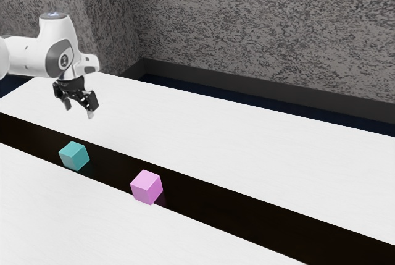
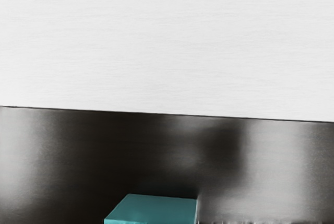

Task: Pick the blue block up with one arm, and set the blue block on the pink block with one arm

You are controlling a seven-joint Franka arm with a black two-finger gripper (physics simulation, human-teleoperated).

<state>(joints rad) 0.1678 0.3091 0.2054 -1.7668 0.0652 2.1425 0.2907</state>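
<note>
A teal-blue block (image 1: 74,155) rests on the dark strip of the table, toward the exterior view's left. A pink block (image 1: 146,186) lies on the same strip, a short way to the right of it and nearer the camera. My gripper (image 1: 79,108) hangs in the air above and a little behind the blue block, well clear of it, with its fingers apart and nothing between them. In the wrist view the blue block (image 2: 152,209) lies on the dark strip just under the hand.
A dark strip (image 1: 247,209) runs diagonally across the white tabletop (image 1: 247,135). A speckled grey wall (image 1: 259,24) stands behind the table, with a dark ledge at its foot.
</note>
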